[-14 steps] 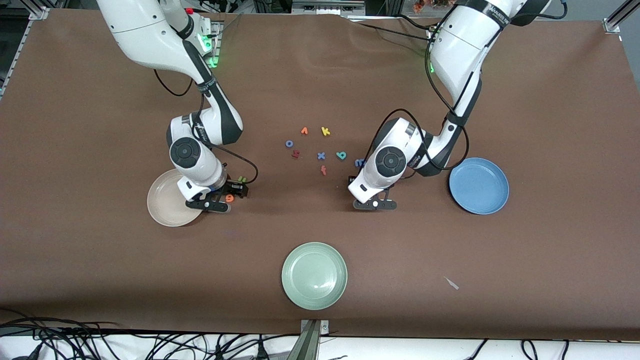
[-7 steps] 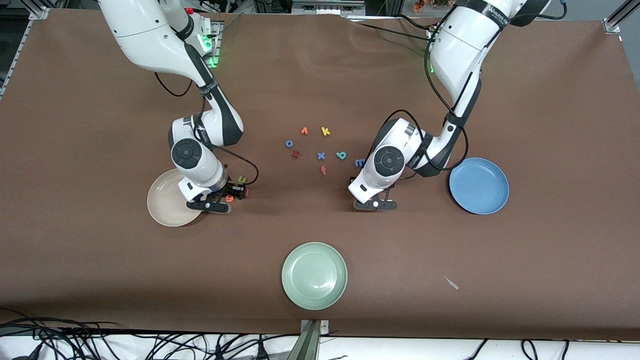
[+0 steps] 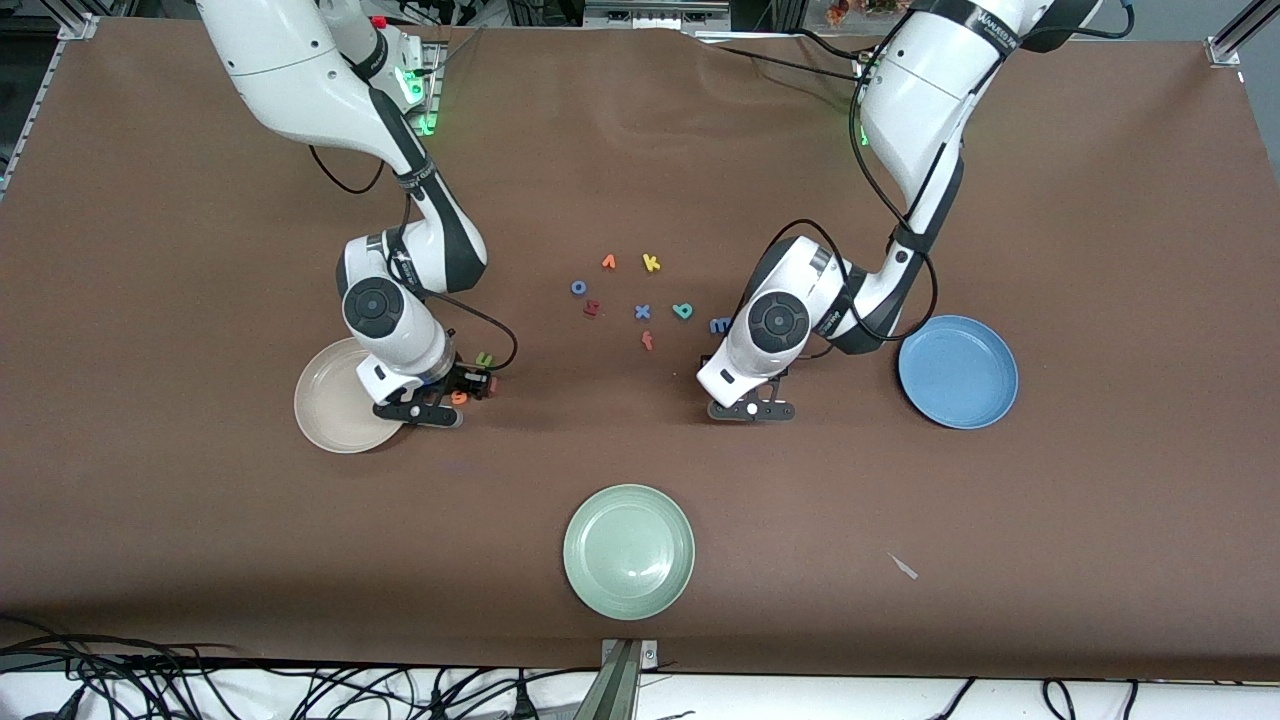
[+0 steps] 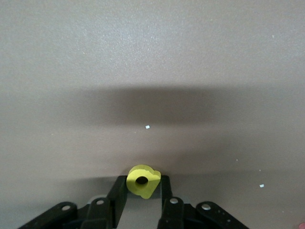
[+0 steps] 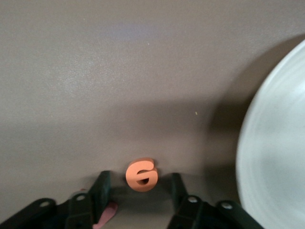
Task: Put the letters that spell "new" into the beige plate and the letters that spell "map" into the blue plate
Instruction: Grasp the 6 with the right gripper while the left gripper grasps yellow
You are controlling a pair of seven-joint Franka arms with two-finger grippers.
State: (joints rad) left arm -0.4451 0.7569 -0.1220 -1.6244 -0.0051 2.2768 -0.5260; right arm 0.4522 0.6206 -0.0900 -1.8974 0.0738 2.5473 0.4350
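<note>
Nearest the front camera, the pale green plate [image 3: 629,551] lies bare on the brown surface [image 3: 200,520], with a small pale scrap [image 3: 903,566] toward the left arm's end.

Farther back, the right gripper [image 3: 447,398] is down at the surface just beside the beige plate [image 3: 330,405], which holds nothing; its body covers the plate's rim there. In the right wrist view the orange e [image 5: 142,174] lies between the fingers [image 5: 101,187], which stand spread with gaps on both sides, not yet pinching it. A pinkish-red bit, likely the w [image 5: 107,213], peeks out by one finger, mostly hidden. The green n [image 3: 484,358] shows just past the gripper, partly covered by it.

The left gripper [image 3: 750,408] is low at the surface near the blue plate [image 3: 958,371], which also has nothing on it. From the front, its wrist hides what it has; the left wrist view shows the yellow p [image 4: 142,181] pinched between the fingers [image 4: 119,191].

Farthest lies the loose cluster: the light blue m [image 3: 718,325], half tucked beside the left arm, the teal a [image 3: 683,311], red f [image 3: 647,341], blue x [image 3: 642,312], blue o [image 3: 578,287], a dark red letter [image 3: 591,308] too small to read, orange v [image 3: 608,262] and yellow k [image 3: 651,263].
</note>
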